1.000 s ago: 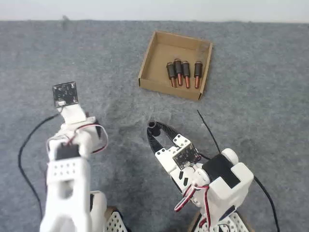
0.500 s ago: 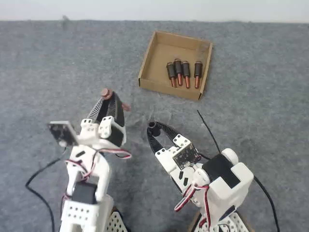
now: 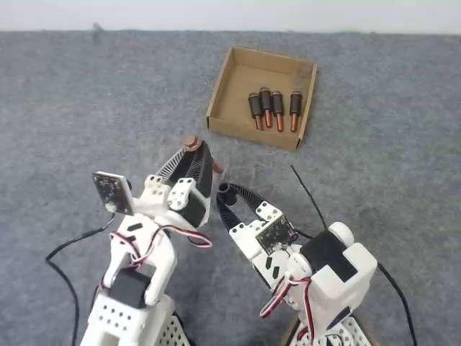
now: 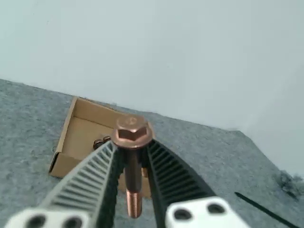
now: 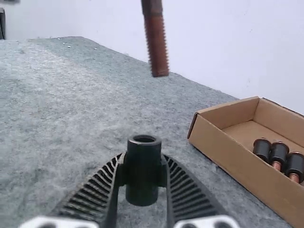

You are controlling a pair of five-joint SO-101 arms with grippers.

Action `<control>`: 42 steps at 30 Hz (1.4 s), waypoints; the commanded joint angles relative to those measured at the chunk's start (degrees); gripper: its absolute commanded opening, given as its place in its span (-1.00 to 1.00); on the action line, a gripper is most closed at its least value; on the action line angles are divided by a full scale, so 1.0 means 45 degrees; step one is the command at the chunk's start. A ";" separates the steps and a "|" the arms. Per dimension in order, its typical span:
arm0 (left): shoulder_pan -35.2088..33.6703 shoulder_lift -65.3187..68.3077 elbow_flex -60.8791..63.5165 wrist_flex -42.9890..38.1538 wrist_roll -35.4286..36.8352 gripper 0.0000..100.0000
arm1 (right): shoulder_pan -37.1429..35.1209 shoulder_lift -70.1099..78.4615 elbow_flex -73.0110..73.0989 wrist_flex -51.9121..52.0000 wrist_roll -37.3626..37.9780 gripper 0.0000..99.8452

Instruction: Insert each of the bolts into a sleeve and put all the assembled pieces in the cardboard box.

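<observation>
Grey felt tabletop lay beneath: the left gripper clamped a copper hex-head bolt tip-down, and the right gripper pinched a black cylindrical sleeve bore-up, apparently for mating, near the shallow cardboard box of four assembled pieces.

- Cut off by the right wrist view's edge: bolt head, cardboard box far side.
- Mostly hidden behind left gripper in its wrist view: assembled pieces.

Bare mat surrounds the cardboard box, save a thin black strip lying nearby. The bolt hangs above the sleeve, open air between them.
</observation>
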 commanded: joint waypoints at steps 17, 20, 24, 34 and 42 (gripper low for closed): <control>0.0078 0.7326 -0.1006 -0.5021 -0.0449 -0.98 | -0.0147 -0.0068 0.0293 -0.0283 0.0176 -0.99; 0.0078 0.7756 -0.0654 -0.5783 -0.0449 -0.98 | -0.0147 -0.0068 0.0293 -0.0283 0.0176 -0.99; 0.0078 0.8322 -0.0596 -0.5841 -0.0469 -0.98 | -0.0166 -0.0068 0.0293 -0.0283 0.0176 -0.99; 0.0078 0.8947 -0.0576 -0.5861 -0.0430 -0.98 | -0.0166 -0.0068 0.0293 -0.0283 0.0176 -0.99; -0.0039 0.8928 -0.0850 -0.6427 -0.0430 -0.98 | -0.0166 -0.0166 0.0293 0.0303 0.0176 -0.99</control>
